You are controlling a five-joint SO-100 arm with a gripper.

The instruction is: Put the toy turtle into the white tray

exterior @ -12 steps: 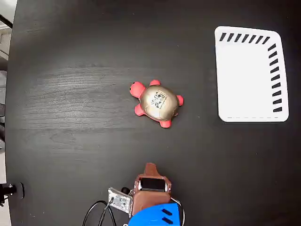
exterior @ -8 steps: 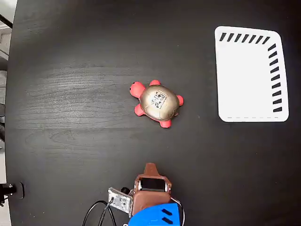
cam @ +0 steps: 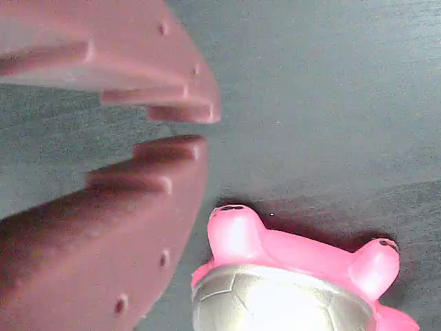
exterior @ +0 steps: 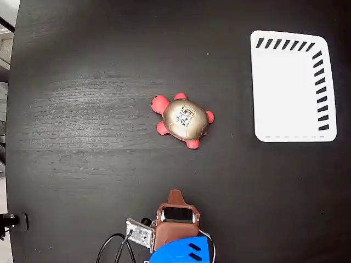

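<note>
The arm sits at the bottom edge of the fixed view, its brown claw point(exterior: 175, 196) nearly closed and empty. The toy turtle point(exterior: 183, 120) rests mid-worktop point(exterior: 82, 109), well apart from the white tray point(exterior: 290, 87). Nothing has shifted since earlier.

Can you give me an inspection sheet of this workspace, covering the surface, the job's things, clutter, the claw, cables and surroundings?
Surface: black wood-grain table, bare apart from the items below.
Toy turtle: upright near the table's middle, head toward the left of the fixed view, outside the tray.
White tray: upper right of the fixed view, nothing in it, black slots along its top and right edges.
Clutter: nothing seen.
Claw: brown, fingertips nearly closed with a thin gap, holding nothing, apart from the turtle.
Cables: black wires looping by the arm base at the bottom edge.
Surroundings: a pale strip beyond the table's left edge; details unclear.
</note>
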